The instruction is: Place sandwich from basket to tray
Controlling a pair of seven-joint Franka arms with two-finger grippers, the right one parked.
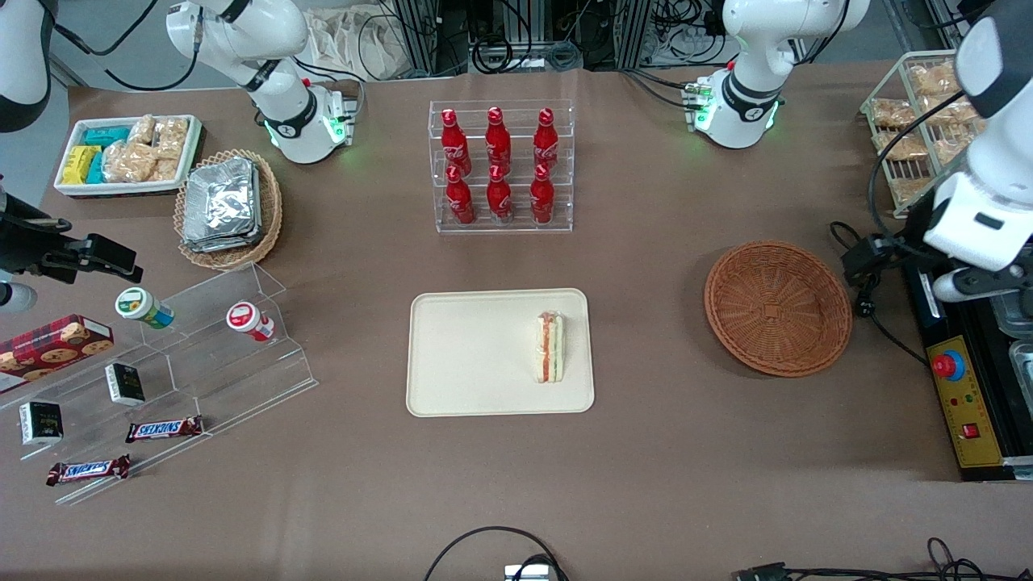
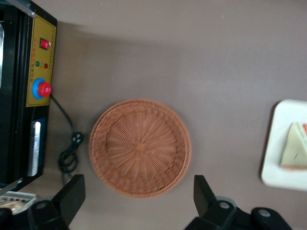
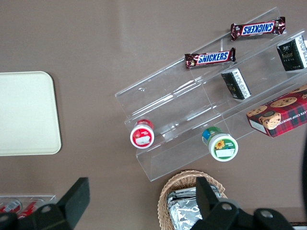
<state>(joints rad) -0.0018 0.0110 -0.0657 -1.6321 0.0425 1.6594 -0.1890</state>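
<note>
The sandwich point(image 1: 551, 347), a wrapped white-bread wedge with red and green filling, lies on the cream tray point(image 1: 468, 355), near the tray's end that faces the basket. It also shows in the left wrist view point(image 2: 295, 152) on the tray point(image 2: 283, 177). The reddish-brown wicker basket point(image 1: 777, 307) is empty and stands beside the tray, toward the working arm's end of the table. My left gripper point(image 1: 964, 284) hangs high above the table beside the basket, toward the working arm's end. In the wrist view the gripper point(image 2: 138, 191) is open and empty, with the basket point(image 2: 139, 147) below it.
A black and yellow control box with a red stop button point(image 1: 948, 365) and a cable point(image 1: 867, 303) lie beside the basket. A rack of red bottles point(image 1: 500, 165) stands farther from the camera than the tray. A wire rack of snack packets point(image 1: 912, 121) is near the working arm.
</note>
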